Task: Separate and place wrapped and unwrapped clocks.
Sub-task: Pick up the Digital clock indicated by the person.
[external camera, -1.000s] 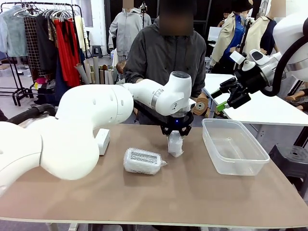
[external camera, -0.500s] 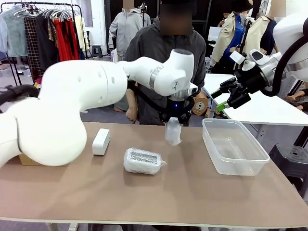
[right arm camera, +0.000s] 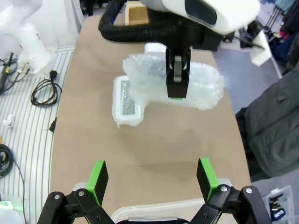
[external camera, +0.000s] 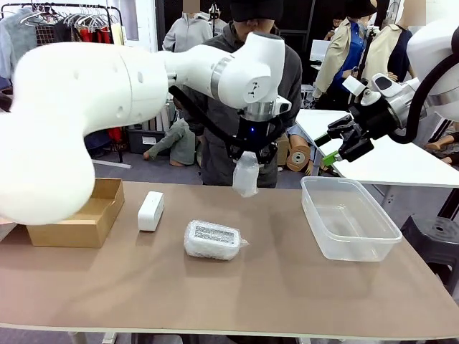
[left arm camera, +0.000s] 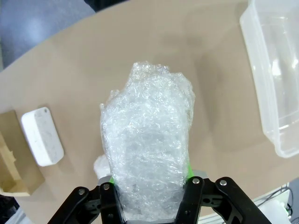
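Left gripper [external camera: 249, 156] holds a wrapped clock [external camera: 245, 175] in the air above a brown table [external camera: 287, 287]; a person stands at the far side.

In the front view the left gripper hangs at upper centre, its jaws clenched on the top of the crinkly bundle, which dangles clear of the table. Lower down, just left of centre, a second wrapped clock [external camera: 212, 239] lies on the table. The bare white clock [external camera: 150, 211] rests farther left, near an open cardboard box [external camera: 79, 218] at the left edge. A clear plastic tub [external camera: 358, 247] sits at centre right. The right gripper [right arm camera: 152, 179] is raised at upper right, green pads spread wide, gripping nothing.
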Motion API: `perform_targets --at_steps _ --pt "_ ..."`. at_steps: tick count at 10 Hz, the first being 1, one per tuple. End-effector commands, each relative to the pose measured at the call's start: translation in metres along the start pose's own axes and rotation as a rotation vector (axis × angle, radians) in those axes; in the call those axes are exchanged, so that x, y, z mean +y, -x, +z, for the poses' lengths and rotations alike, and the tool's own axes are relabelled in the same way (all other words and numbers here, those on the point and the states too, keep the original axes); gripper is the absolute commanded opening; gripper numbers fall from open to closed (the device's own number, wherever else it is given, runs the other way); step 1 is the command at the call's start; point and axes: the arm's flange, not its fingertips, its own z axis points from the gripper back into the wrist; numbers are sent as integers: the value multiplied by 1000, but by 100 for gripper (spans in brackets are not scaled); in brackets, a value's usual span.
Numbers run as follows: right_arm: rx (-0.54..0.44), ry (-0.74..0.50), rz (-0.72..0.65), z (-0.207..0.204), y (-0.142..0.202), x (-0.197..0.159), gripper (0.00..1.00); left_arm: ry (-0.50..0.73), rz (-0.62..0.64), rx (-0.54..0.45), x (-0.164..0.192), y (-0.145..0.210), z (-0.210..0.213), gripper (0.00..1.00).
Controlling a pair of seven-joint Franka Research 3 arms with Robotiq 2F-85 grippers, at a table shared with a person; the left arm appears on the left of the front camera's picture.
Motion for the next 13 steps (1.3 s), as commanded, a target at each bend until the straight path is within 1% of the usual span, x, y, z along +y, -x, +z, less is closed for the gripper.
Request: perform_targets --at_steps 1,3,5,6,9,13 --pt "1 1 7 0 -1 1 100 34 15 -22 25 21 26 0" --pt "1 1 7 0 -1 1 100 10 29 -46 36 25 61 0" --pt "1 1 7 0 -1 1 100 20 56 -69 53 26 90 0" --pt "1 1 7 0 -1 1 100 0 73 -77 62 27 101 0" --pt "1 1 7 0 -1 1 100 27 123 -125 90 34 130 0" --pt "1 1 7 0 -1 1 100 -2 126 -191 92 36 158 0"
